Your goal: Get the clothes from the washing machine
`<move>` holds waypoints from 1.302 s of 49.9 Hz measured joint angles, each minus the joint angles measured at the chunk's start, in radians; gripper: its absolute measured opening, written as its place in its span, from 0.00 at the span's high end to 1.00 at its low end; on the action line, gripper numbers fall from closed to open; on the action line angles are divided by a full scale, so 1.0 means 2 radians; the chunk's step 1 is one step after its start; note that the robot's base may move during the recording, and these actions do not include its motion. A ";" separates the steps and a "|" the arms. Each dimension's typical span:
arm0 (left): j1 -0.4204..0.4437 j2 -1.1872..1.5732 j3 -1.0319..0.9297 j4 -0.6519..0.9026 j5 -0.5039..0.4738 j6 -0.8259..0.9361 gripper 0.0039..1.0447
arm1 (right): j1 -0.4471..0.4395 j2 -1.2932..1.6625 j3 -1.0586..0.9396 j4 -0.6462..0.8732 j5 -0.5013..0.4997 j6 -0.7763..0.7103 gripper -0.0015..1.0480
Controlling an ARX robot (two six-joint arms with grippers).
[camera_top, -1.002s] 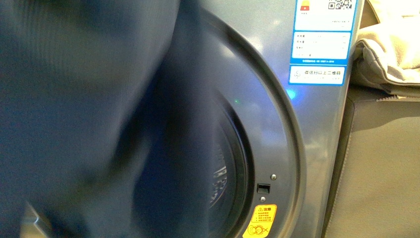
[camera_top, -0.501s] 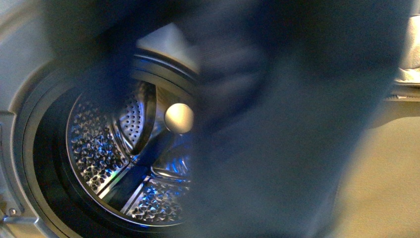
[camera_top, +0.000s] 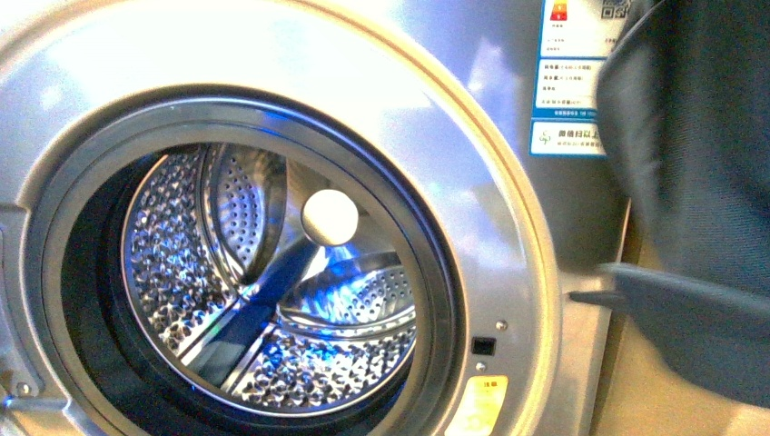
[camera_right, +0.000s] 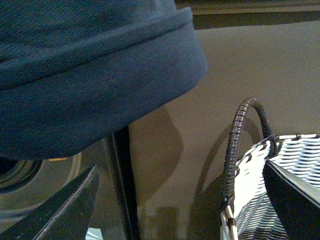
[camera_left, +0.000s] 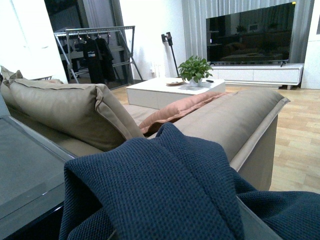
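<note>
Front: washing machine (camera_top: 508, 182) is sitting open, clothes (camera_top: 699, 154) are dangling at the right edge. Left wrist: clothes (camera_left: 165, 195) are filling the bottom, sofa (camera_left: 75, 110) and TV (camera_left: 250, 30) behind; left gripper's hidden, can't tell. Right wrist: right gripper (camera_right: 180, 170) is gaping wide, empty, basket (camera_right: 300, 150) lower right.

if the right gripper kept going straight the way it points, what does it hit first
Probably the beige surface between the washer and the basket. The open right gripper aims at that gap, though depth is unclear.
</note>
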 joint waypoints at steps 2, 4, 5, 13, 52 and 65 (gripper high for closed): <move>0.000 0.000 0.000 0.000 0.000 0.000 0.88 | 0.000 0.000 0.000 0.000 0.000 0.000 0.07; 0.000 0.000 0.000 0.000 0.000 0.000 0.88 | 0.000 0.000 0.000 0.000 0.000 0.000 0.07; 0.000 0.000 0.000 0.000 0.000 0.000 0.88 | 0.000 0.000 0.000 0.000 0.000 0.000 0.07; 0.001 0.000 0.000 0.000 -0.002 0.000 0.88 | 0.000 0.000 0.000 0.000 0.000 0.000 0.07; 0.001 0.000 0.000 0.000 -0.002 0.000 0.88 | -0.227 0.331 0.226 0.350 -0.510 0.287 0.07; 0.001 0.000 0.000 0.000 -0.001 0.000 0.88 | -0.204 0.440 0.322 0.602 -0.557 0.490 0.07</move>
